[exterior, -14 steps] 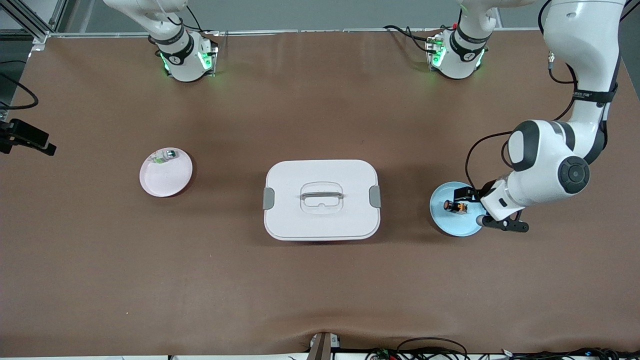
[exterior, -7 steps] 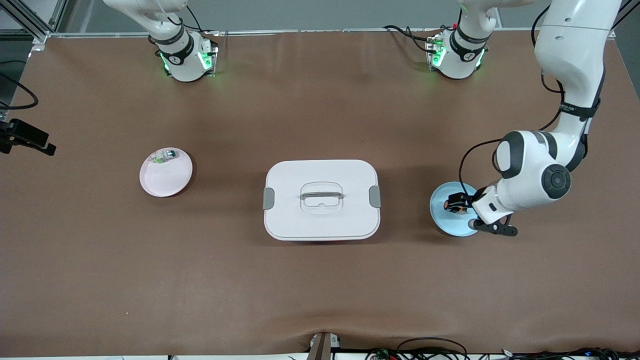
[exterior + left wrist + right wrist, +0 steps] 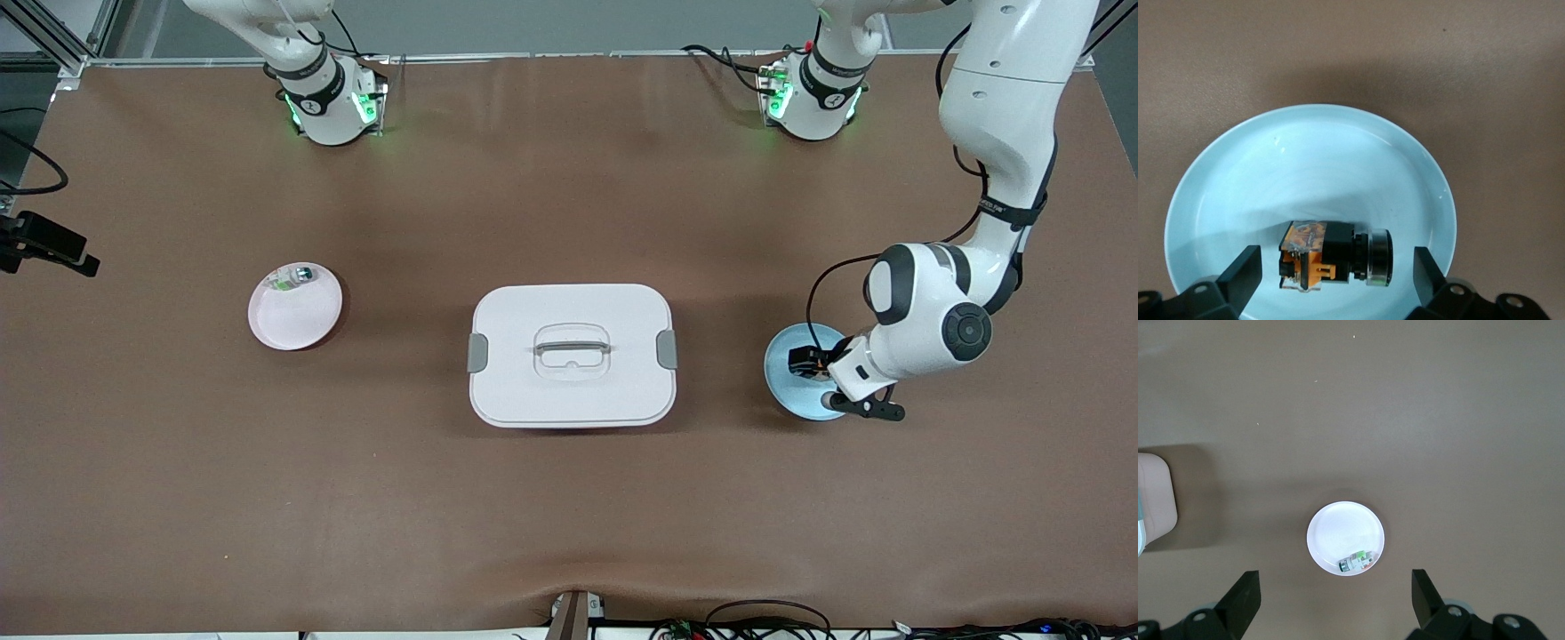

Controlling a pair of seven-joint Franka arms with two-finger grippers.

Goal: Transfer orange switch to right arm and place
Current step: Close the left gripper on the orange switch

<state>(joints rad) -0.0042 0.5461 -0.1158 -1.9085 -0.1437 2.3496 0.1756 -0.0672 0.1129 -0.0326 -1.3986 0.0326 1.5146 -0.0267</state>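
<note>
The left pincer [image 3: 1335, 280] hung spread apart over the orange switch [image 3: 1335, 255], which lay sideways in the blue plate [image 3: 1225, 180]. It should drop straight, straddling the body. The right pincer [image 3: 1335, 603] waited, also apart.

orange switch [image 3: 1335, 257] black-orange; plate [image 3: 1238, 180] pale blue; box [image 3: 572, 307] white; table [image 3: 569, 516] brown

Front view: left gripper [image 3: 811, 364] is hiding the orange switch [image 3: 1335, 255]. Frame edge is cutting off the right arm [image 3: 293, 53]; white box [image 3: 1153, 499] apparently partly cropped.
</note>
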